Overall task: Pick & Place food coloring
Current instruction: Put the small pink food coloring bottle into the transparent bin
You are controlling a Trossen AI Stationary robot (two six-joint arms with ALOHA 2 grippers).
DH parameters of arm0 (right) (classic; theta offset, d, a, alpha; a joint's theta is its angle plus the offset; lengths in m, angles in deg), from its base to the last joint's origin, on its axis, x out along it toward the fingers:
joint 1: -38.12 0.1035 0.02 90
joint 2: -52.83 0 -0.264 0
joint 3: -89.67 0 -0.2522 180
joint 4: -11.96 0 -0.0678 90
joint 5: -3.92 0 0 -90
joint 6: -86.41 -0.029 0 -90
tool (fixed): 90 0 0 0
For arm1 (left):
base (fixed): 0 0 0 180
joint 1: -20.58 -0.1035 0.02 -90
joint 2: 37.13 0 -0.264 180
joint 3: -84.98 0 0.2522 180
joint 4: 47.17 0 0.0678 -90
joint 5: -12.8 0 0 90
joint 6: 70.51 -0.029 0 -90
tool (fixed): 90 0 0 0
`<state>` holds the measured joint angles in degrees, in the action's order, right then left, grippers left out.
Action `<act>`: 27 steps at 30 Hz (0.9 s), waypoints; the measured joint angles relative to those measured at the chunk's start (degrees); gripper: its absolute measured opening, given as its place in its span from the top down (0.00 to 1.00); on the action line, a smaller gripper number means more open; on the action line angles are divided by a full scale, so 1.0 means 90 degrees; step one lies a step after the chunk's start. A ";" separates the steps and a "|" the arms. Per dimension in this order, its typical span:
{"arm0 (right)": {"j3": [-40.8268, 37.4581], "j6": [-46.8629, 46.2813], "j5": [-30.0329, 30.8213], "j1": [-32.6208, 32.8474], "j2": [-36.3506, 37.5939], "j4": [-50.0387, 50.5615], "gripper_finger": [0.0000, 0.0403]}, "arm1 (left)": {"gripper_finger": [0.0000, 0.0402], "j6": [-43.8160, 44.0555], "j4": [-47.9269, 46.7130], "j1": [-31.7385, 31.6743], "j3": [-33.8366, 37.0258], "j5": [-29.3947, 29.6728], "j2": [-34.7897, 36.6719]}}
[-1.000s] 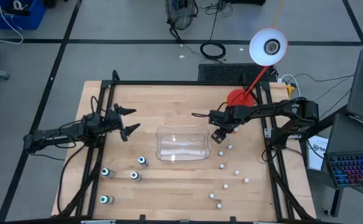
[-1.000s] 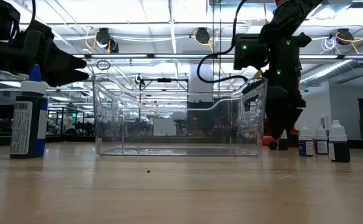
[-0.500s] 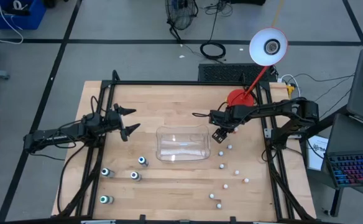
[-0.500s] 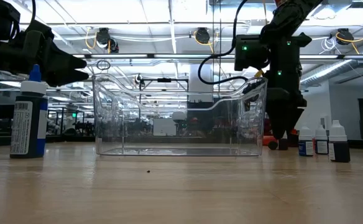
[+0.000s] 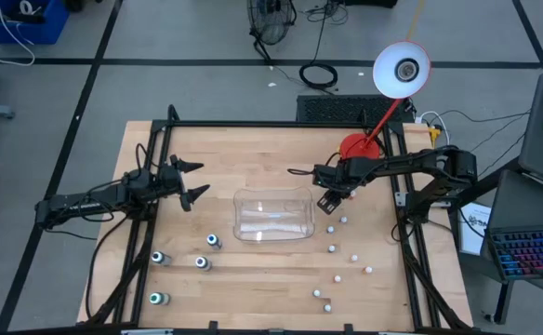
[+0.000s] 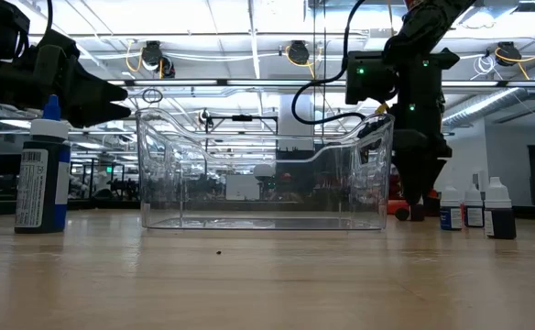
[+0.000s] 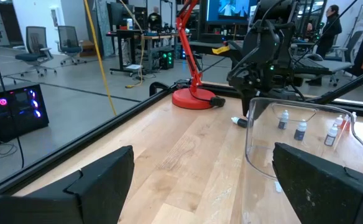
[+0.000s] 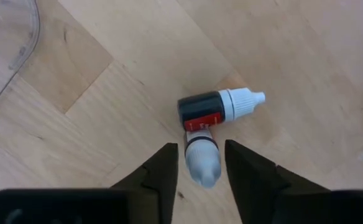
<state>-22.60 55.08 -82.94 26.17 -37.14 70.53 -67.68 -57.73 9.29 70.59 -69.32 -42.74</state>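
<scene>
Now the right gripper (image 8: 198, 163) has narrowed its fingers around an upright bottle (image 8: 201, 157) on the tabletop (image 5: 262, 158), just beside the right end of the clear tray (image 5: 272, 215); the fingers flank the bottle's cap closely, though whether they already pinch it cannot be told. A second bottle (image 8: 220, 107), dark with a red label and white tip, lies on its side touching the upright one. Judgement: the closing marks the start of a grasp, with lift and carry to the tray still to come; the tray looks bare of bottles. Left gripper (image 5: 190, 180) waits wide open above the tabletop left of the tray, holding nothing. Other bottles: a scatter of small white-topped ones (image 5: 332, 248) on the right part of the tabletop, four blue- or green-topped ones (image 5: 213, 241) at lower left. A red-based lamp (image 5: 355, 146) stands behind the right arm. Obstacles: the lying bottle may be nudged or dragged on lift; the tray wall must be cleared.
</scene>
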 joint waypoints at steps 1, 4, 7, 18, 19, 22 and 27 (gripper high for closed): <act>0.0000 0.0047 0.0002 0.0000 0.0000 -0.0002 0.74 | 0.06 0.0000 0.0000 0.0001 0.0000 0.0000 0.0000; 0.0002 0.0175 0.0004 0.0000 0.0000 -0.0002 0.81 | 0.06 0.0000 0.0000 0.0000 0.0000 0.0000 0.0000; 0.0005 0.0396 0.0001 0.0001 0.0001 -0.0003 0.88 | 0.06 0.0000 0.0000 0.0001 0.0000 0.0000 0.0000; 0.0836 0.0446 0.0645 0.0472 0.0856 0.0721 0.89 | 0.06 0.0000 0.0000 0.0001 0.0000 0.0002 0.0000; 0.1061 0.0445 0.0828 0.0561 0.0941 0.0846 0.89 | 0.06 0.0000 0.0000 0.0001 0.0000 0.0001 0.0000; 0.1858 0.0541 0.1219 0.0858 0.1006 0.0994 0.89 | 0.06 0.0000 0.0000 0.0000 0.0000 0.0002 0.0000; 0.3553 0.1222 0.1378 0.1343 0.0442 0.0961 0.89 | 0.06 0.0000 0.0000 0.0002 -0.0002 0.0002 0.0000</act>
<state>9.38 66.08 -70.54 38.26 -33.16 79.19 -67.68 -57.73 9.31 70.58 -69.30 -42.74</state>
